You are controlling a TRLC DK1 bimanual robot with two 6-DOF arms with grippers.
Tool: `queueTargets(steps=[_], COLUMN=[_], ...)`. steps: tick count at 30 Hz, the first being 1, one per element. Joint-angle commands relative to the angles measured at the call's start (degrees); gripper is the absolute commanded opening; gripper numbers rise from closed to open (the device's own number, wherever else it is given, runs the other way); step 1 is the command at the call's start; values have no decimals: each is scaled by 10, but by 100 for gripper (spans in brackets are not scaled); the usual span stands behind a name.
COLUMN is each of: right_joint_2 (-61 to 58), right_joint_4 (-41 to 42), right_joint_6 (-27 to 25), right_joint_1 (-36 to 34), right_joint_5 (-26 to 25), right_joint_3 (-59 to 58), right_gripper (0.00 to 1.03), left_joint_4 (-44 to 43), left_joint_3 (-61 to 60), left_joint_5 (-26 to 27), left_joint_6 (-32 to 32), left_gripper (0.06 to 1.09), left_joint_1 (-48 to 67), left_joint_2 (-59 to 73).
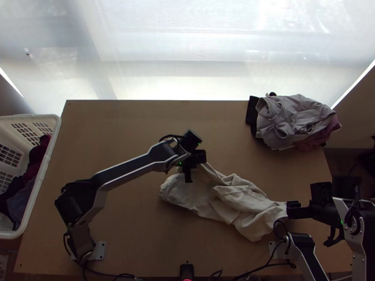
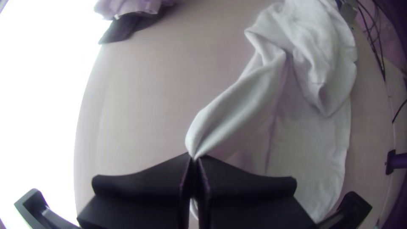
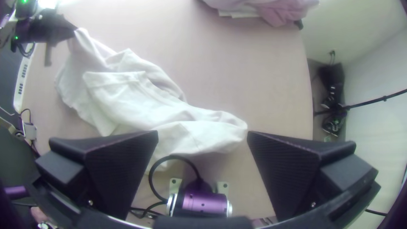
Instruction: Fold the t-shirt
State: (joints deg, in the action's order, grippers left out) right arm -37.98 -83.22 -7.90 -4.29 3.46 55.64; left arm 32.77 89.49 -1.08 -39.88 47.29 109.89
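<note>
The counter [image 1: 122, 122] is pale wood, smooth and mostly matt. The shirt [image 1: 187, 196] is soft matt cloth, its surface creased; the heap [image 1: 295, 122] at two o'clock is matt cloth too, rumpled. At nine o'clock, the basket [image 1: 41, 175] looks like smooth plastic. The arm links [image 1: 129, 169] have a smooth metallic look. The left tool [image 1: 202, 159] is smooth, matt black; the right tool [image 1: 289, 210] has matt pads [image 3: 292, 169], finely ribbed. The sheet [image 1: 187, 37] at twelve o'clock looks thin and translucent.
</note>
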Motion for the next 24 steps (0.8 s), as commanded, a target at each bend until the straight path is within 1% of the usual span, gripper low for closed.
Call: queueTargets(steps=[1,4,8,11,13,15,18,21,24], right_joint_2=[-13,-25,-46,-60,-73,-81,-100,-117,-119], right_joint_4=[11,24,42,58,65,76,92,97,97], right_joint_6=[-2,-2,1,4,5,8,9,7,5], right_joint_1=[24,29,38,39,42,58,82,106,127], right_joint_5=[1,1,2,22,41,51,57,57,57], right_joint_3=[-2,4,3,0,-5,-13,-18,-14,-18], right_gripper=[98,98,98,98,98,98,98,98,98], left_joint_4=[101,124,159,162,161,151,76,41,42], left_joint_3=[64,80,143,138,63,-53,-187,-229,-217], left_joint_5=[0,0,1,14,15,11,4,4,3], left_joint_6=[46,45,42,48,50,21,14,15,22], left_gripper=[9,9,9,9,9,15,15,15,14], left_joint_1=[-84,-154,-258,-312,-305,-280,-272,-271,-276], left_joint_2=[-93,-163,-218,-258,-294,-322,-340,-337,-332])
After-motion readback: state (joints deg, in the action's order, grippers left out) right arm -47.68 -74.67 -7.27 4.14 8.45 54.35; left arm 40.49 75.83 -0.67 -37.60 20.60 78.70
